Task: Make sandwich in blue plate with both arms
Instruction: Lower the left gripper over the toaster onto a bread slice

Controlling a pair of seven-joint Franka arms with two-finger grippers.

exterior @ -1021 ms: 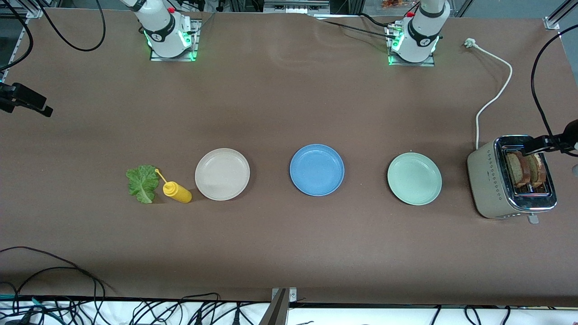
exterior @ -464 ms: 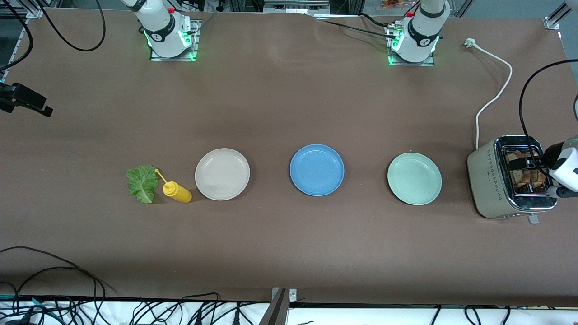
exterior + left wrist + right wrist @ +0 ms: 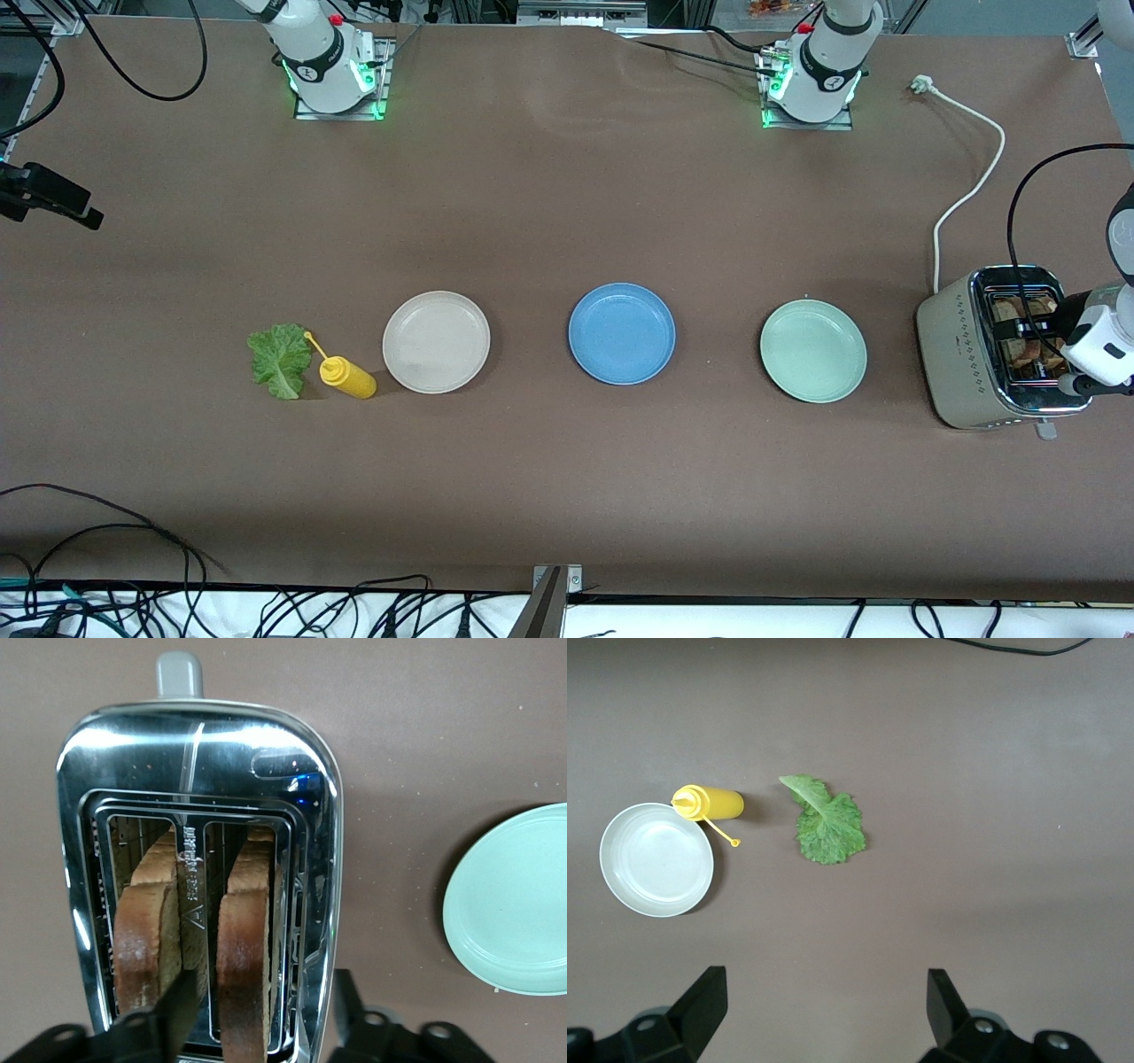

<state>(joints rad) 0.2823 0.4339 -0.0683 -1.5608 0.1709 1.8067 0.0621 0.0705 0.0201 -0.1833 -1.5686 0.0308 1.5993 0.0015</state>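
Note:
Two brown bread slices [image 3: 146,935] stand in the slots of a silver toaster [image 3: 199,744] at the left arm's end of the table [image 3: 961,354]. My left gripper [image 3: 259,1010] is open just over the toaster [image 3: 1047,332]. One finger is between the two slices, the other past the toaster's side toward the green plate, so the jaws straddle one slice [image 3: 244,939]. The blue plate [image 3: 622,333] is empty at mid-table. The lettuce leaf [image 3: 280,359] lies flat toward the right arm's end [image 3: 826,822]. My right gripper [image 3: 824,1010] is open, empty and high over the table there [image 3: 84,213].
A yellow squeeze bottle [image 3: 348,377] lies between the lettuce and a cream-white plate [image 3: 436,341]. A pale green plate [image 3: 813,350] sits between the blue plate and the toaster. The toaster's white cord [image 3: 970,190] runs toward the robots' bases.
My left gripper has swung in over the toaster and come down around the bread, now hiding part of the slices. The right arm has not moved.

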